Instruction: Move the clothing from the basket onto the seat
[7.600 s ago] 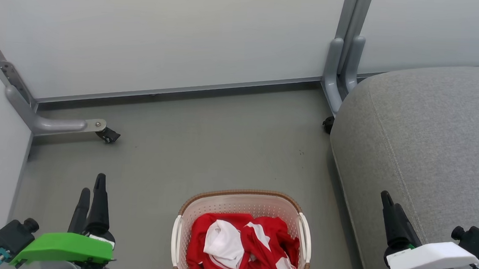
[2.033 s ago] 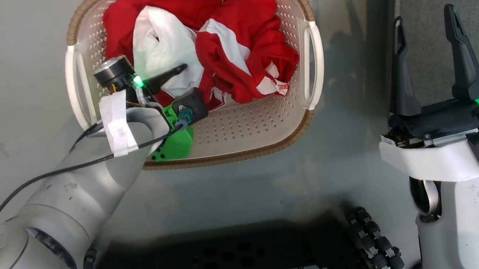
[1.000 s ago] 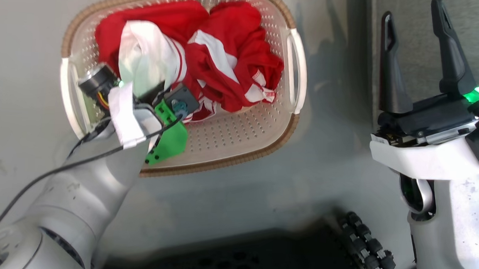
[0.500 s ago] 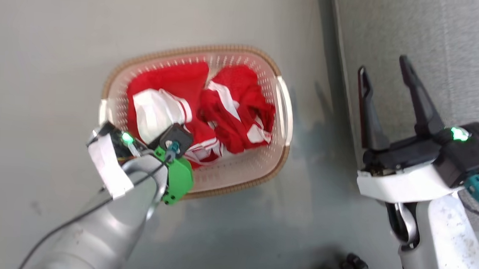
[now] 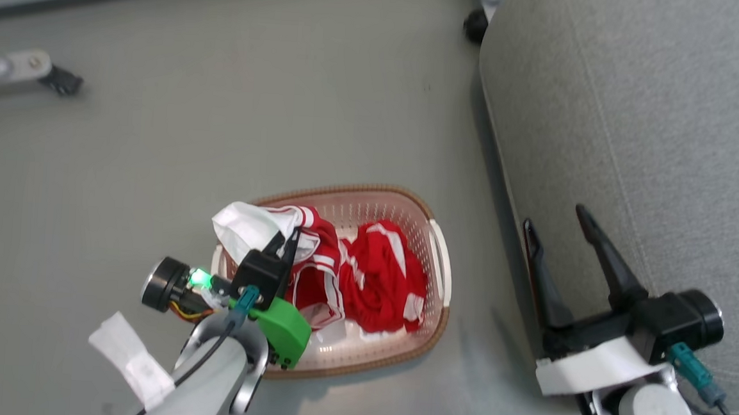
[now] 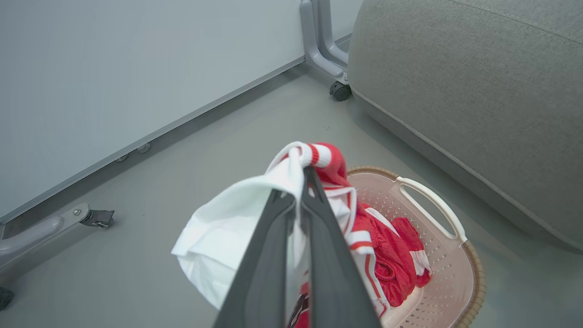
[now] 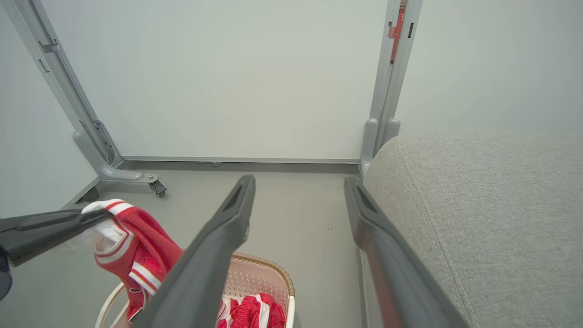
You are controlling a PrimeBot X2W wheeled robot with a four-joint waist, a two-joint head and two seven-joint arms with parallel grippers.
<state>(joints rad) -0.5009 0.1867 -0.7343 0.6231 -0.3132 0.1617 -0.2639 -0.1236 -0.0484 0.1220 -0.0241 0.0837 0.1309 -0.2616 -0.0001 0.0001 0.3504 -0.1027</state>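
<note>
Jaws of left gripper (image 5: 287, 238) pinching red-and-white garment (image 6: 227, 218) hanging over basket (image 5: 399, 358), second red garment (image 5: 381, 279) inside, jaws of right gripper (image 5: 554, 216) spread beside grey seat (image 5: 638, 121)

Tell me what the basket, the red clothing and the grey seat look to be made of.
Oval cream basket: moulded plastic, semi-gloss, by its punched holes; the brown rim looks woven, likely moulded too.
Red-and-white sports garments: thin, soft, synthetic-looking knit, crumpling and draping limply.
Large grey seat: matte woven upholstery fabric, with visible weave and a stitched seam.
</note>
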